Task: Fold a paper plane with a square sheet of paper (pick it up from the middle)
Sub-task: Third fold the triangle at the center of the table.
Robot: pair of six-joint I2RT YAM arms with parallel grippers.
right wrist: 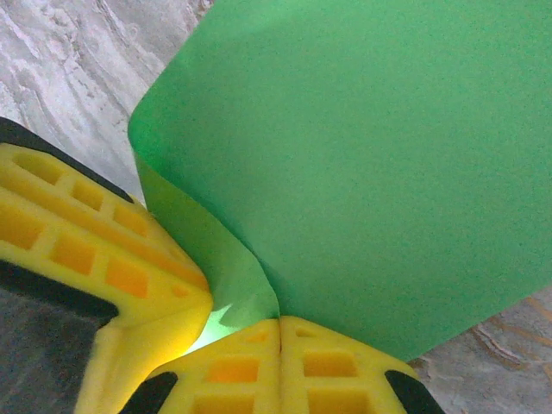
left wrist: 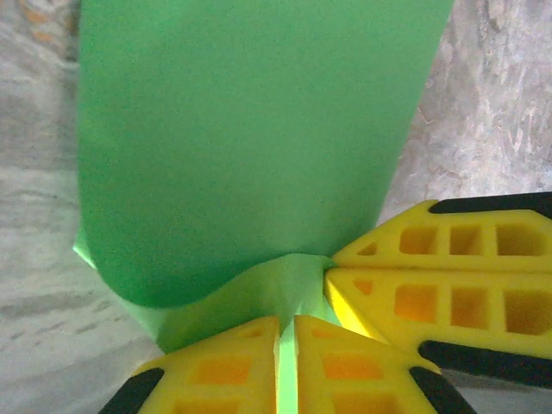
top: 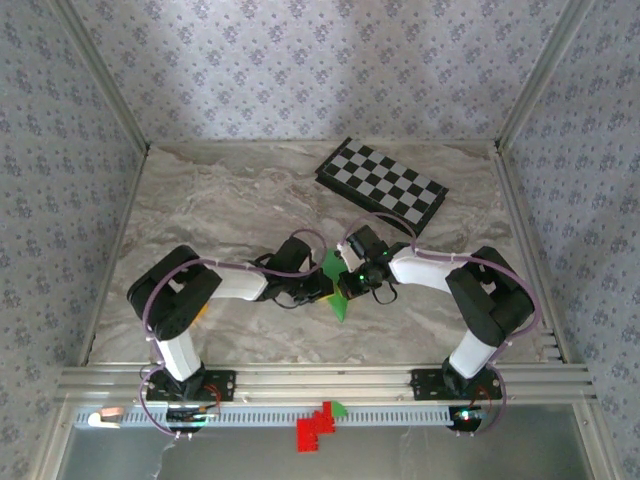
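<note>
Where the sheet is: you have the square sheet of paper [left wrist: 233,147] resting between the two arms on the near middle of the table [top: 220,200], well apart from the checkerboard [top: 382,180].
Left gripper [left wrist: 286,345]: slightly open at the paper, with green showing in the slit between its fingers.
Right gripper [right wrist: 280,341]: clamped on the same sheet, its tips just beside the other pair.
Paper shape: bent over in a soft curl, with no sharp crease you can make out.
Done: the pickup, it seems.
To do: nearly all the folding, by the look of it; you have no pointed dart yet.
</note>
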